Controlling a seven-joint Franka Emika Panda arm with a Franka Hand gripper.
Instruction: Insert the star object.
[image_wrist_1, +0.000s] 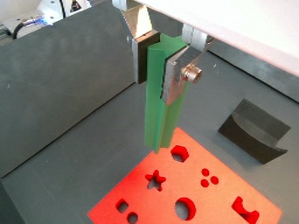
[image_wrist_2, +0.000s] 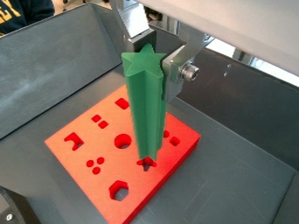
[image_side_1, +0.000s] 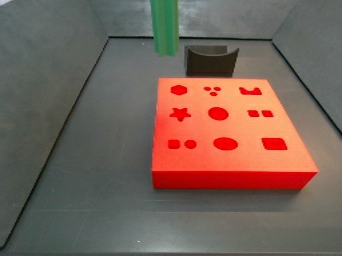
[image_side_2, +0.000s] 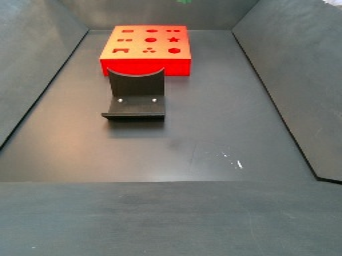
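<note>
The star object (image_wrist_2: 146, 105) is a long bright green rod with a star-shaped end. It hangs upright in my gripper (image_wrist_2: 149, 63), whose fingers (image_wrist_2: 177, 66) are shut on its upper part. It shows in both wrist views, here as a green bar (image_wrist_1: 160, 114). Its lower end hangs in the air above the red block (image_wrist_2: 82, 144), clear of the holes. In a side view the rod (image_side_1: 164, 25) comes down from the top edge, behind the red block (image_side_1: 227, 140). The star hole (image_side_1: 179, 114) is on the block's left side. The gripper is out of both side views.
A dark grey curved piece (image_side_1: 210, 60) stands on the floor just behind the red block; it also shows in a wrist view (image_wrist_1: 254, 129) and a side view (image_side_2: 135, 100). Grey walls enclose the floor on all sides.
</note>
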